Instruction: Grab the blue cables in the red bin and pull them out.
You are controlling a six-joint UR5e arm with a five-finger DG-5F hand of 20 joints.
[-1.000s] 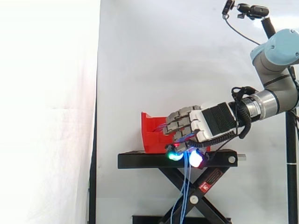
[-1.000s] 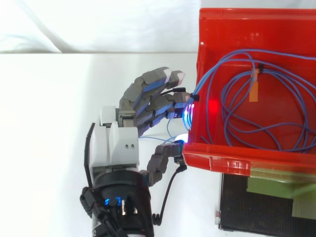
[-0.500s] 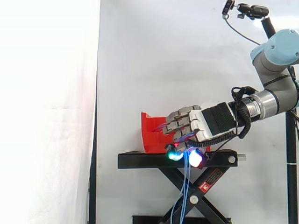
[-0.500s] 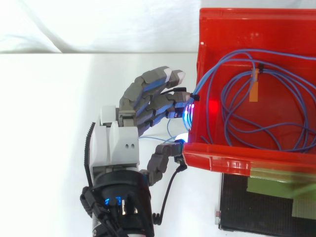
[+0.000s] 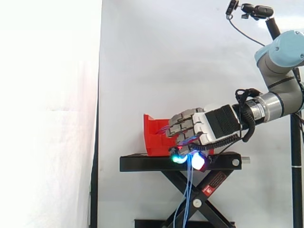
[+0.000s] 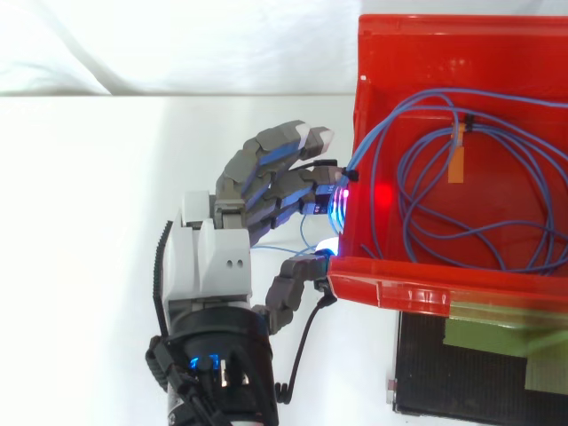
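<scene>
A white curtain (image 5: 47, 118) hangs behind the hand and everything around it. The grey and pale blue arm (image 5: 280, 57) comes in above and behind the hand, bending down to the wrist. Below the hand stands the black scissor stand (image 5: 142, 164), its flat top just under the fingers in the side view. On that top, directly ahead of the fingers, sits the red bin (image 6: 417, 288); in the top view the hand lies just outside the bin's near side wall, with the thumb against the corner where that wall meets the front lip. The hand (image 6: 213, 266) itself is curled: its fingers bend over towards the thumb right at the bin's wall, and they are closed on the blue cables (image 6: 383, 118), which climb out of the bin over that wall and run into the grip. The glowing fingertips (image 5: 178, 158) show cyan and magenta-white at the edge of the stand's top. From beneath the hand several blue strands hang down in front of the stand's crossed legs. Most of the cables lie ahead of the fingers as loose loops on the bin's floor. Among those loops, beyond the fingertips, a small orange tag (image 6: 456, 164) sits on one strand.
</scene>
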